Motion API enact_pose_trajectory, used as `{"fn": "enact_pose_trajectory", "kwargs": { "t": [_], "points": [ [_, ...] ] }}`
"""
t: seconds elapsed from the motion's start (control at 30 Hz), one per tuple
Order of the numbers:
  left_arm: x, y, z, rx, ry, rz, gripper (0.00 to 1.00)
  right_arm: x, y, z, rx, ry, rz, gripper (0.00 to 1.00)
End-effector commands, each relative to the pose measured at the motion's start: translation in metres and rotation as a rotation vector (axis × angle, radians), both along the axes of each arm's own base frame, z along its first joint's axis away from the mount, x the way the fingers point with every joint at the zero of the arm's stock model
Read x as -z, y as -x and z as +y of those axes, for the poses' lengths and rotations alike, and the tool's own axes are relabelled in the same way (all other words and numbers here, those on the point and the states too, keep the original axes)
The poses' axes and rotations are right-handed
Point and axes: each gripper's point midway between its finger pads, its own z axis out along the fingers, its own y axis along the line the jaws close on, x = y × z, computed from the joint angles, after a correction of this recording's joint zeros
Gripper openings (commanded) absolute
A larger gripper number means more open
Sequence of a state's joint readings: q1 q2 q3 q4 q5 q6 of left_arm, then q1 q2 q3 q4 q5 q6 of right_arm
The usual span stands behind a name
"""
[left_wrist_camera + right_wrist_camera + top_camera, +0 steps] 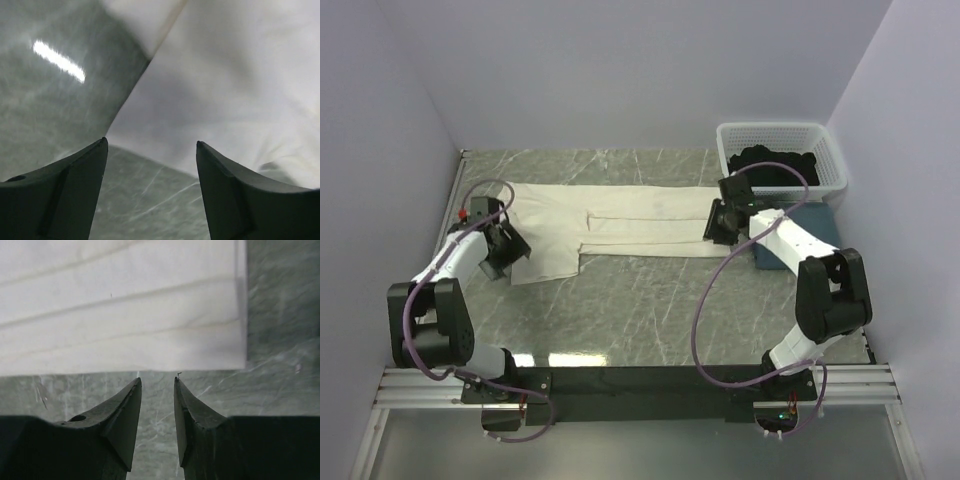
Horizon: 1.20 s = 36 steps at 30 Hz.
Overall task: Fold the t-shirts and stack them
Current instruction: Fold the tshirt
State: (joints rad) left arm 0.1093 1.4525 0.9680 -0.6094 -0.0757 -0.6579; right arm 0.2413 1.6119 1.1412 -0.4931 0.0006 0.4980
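A cream t-shirt [640, 225] lies flat across the marble table, folded lengthwise into a long band. My left gripper [512, 250] is at its left end, low over the table, open and empty. In the left wrist view the shirt's edge [225, 75] lies just ahead of the open left gripper [150, 142]. My right gripper [715, 226] is at the shirt's right end. In the right wrist view the folded layers [120, 315] lie just beyond the right gripper [157, 378], whose jaws are a little apart with only bare table between them.
A white basket [775, 128] at the back right holds dark t-shirts [770, 165]. A folded blue garment [815, 216] lies on the table under my right arm. Walls close in the left, back and right sides. Bare marble [650, 310] lies in front of the shirt.
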Motion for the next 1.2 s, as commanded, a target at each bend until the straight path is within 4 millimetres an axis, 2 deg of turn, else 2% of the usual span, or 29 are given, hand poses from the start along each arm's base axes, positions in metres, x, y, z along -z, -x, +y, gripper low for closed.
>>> {"fn": "enact_pose_trajectory", "kwargs": {
  "t": [0.0, 0.17, 0.4, 0.63, 0.73, 0.83, 1.0, 1.07, 1.17],
  "points": [
    [0.026, 0.029, -0.003, -0.002, -0.006, 0.06, 0.75, -0.003, 0.007, 0.026, -0.076, -0.048, -0.04, 0.4],
    [0.047, 0.043, -0.009, 0.02, -0.022, 0.114, 0.72, 0.004, 0.019, 0.044, -0.126, -0.066, -0.022, 0.4],
    [0.059, 0.035, -0.007, 0.029, -0.057, 0.134, 0.66, 0.009, 0.026, 0.051, -0.148, -0.081, -0.014, 0.4],
    [0.059, 0.021, -0.006, 0.049, -0.085, 0.124, 0.65, 0.011, 0.033, 0.051, -0.149, -0.082, -0.01, 0.4],
    [0.062, 0.019, -0.01, 0.068, -0.082, 0.132, 0.54, 0.011, 0.033, 0.048, -0.137, -0.076, -0.015, 0.39],
    [0.065, 0.019, -0.015, 0.09, -0.075, 0.14, 0.35, 0.011, 0.034, 0.046, -0.129, -0.07, -0.016, 0.39],
    [0.049, 0.013, -0.021, 0.108, -0.053, 0.099, 0.04, 0.009, 0.033, 0.045, -0.121, -0.065, -0.021, 0.39],
    [0.032, 0.001, -0.023, 0.111, -0.048, 0.051, 0.01, 0.009, 0.033, 0.044, -0.119, -0.061, -0.019, 0.39],
    [0.007, -0.018, -0.026, 0.12, -0.033, -0.017, 0.01, 0.007, 0.032, 0.045, -0.12, -0.061, -0.022, 0.39]
  ]
}}
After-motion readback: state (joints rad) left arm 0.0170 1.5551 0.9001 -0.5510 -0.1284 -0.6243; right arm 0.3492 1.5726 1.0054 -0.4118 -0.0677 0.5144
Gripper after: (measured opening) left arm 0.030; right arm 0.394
